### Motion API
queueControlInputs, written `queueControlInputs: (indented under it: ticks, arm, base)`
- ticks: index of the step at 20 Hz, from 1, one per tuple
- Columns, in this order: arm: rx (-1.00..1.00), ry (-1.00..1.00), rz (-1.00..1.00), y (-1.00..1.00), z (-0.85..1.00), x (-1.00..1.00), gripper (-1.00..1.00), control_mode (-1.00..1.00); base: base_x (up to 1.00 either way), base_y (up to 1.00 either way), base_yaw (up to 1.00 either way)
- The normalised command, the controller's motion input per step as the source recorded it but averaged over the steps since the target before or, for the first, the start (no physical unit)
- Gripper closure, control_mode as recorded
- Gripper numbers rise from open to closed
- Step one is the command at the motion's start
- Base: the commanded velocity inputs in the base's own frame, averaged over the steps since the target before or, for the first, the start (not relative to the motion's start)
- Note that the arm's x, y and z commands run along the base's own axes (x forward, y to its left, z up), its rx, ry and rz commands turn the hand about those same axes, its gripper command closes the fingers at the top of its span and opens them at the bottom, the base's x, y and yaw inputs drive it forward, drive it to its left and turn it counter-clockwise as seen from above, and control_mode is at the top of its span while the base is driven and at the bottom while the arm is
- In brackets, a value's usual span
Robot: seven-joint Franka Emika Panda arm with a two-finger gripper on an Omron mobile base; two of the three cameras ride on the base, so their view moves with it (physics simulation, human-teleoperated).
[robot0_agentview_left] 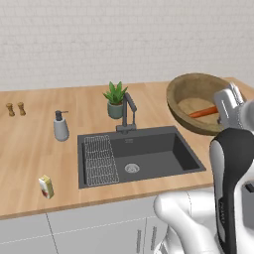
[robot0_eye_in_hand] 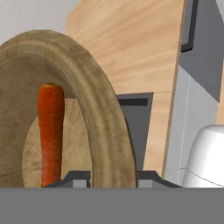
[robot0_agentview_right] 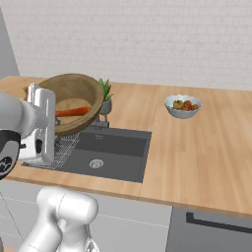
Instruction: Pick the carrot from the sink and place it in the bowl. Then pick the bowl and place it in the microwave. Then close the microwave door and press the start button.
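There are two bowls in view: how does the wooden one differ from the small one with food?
The wide brown wooden bowl is much larger than the small grey-blue bowl. The wooden bowl is tilted steeply, lifted over the sink corner, with the pincer clamped on its rim; the grey-blue bowl sits upright on the counter, untouched. The wooden bowl holds one orange carrot stick; the grey-blue bowl holds colourful food pieces. Both are round and open.

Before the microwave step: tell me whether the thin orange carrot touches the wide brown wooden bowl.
Touching. In the hand view the thin orange carrot lies against the tan inside of the wide brown wooden bowl, with no gap.
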Motion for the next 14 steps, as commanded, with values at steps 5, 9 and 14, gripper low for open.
queueControlInputs:
  ticks: [5, 9, 14]
  arm:
    - [0.00, -0.06, -0.01, 0.03, 0.10, -0.16, 1.00, 1.00]
    - [0.00, 0.00, 0.00, 0.00, 0.00, 0.00, 1.00, 1.00]
    - [0.00, 0.00, 0.00, 0.00, 0.00, 0.00, 1.00, 1.00]
  base:
    - [-0.03, 0.00, 0.00]
    - [0.03, -0.50, -0.02]
    - [-0.06, -0.87, -0.56]
